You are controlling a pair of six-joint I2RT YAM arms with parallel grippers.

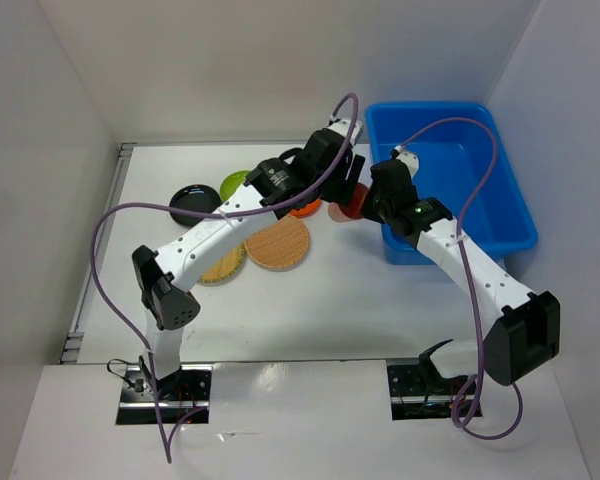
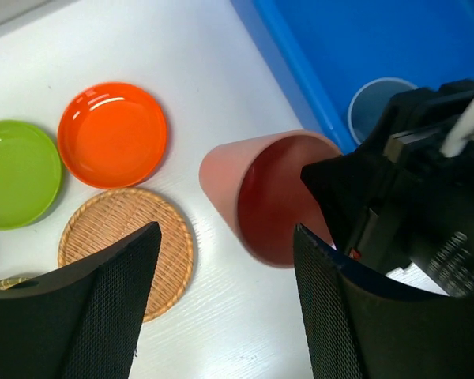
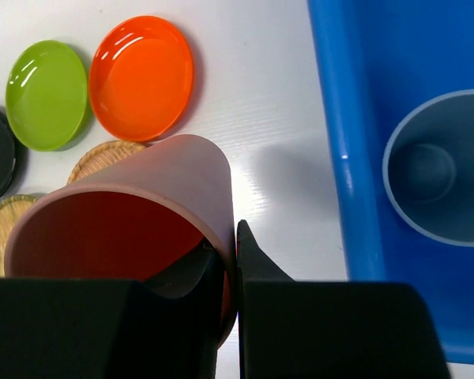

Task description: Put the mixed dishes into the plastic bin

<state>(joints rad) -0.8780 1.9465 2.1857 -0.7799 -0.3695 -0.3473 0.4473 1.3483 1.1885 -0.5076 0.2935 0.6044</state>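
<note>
Right pincer (image 3: 235, 260) pinches pink cup (image 3: 166, 181) by its rim wall, tipped sideways just outside the plastic bin (image 3: 340, 118); likely light, stiff, slick, so rim hold suits; left pincer (image 2: 225, 237) gapes wide, empty.

The tilted pink cup (image 2: 249, 197) is gripped by the right pincer (image 2: 325, 197) at three o'clock; the orange plate (image 2: 112, 134) lies at ten.

Left arm (image 1: 210, 235), right arm (image 1: 470, 270) wearing white shells with rows of small dark dots, plus black joint housings. Purple cable (image 1: 105, 250) looping along each arm. Green light (image 1: 417, 211) glowing on right arm's black joint. Left gripper (image 2: 221, 316) showing black fingers (image 2: 103, 316) with fine mesh texture. Right gripper (image 3: 231, 268) showing smooth matte black. Metal base plates (image 1: 165, 385) sitting under arms.
</note>
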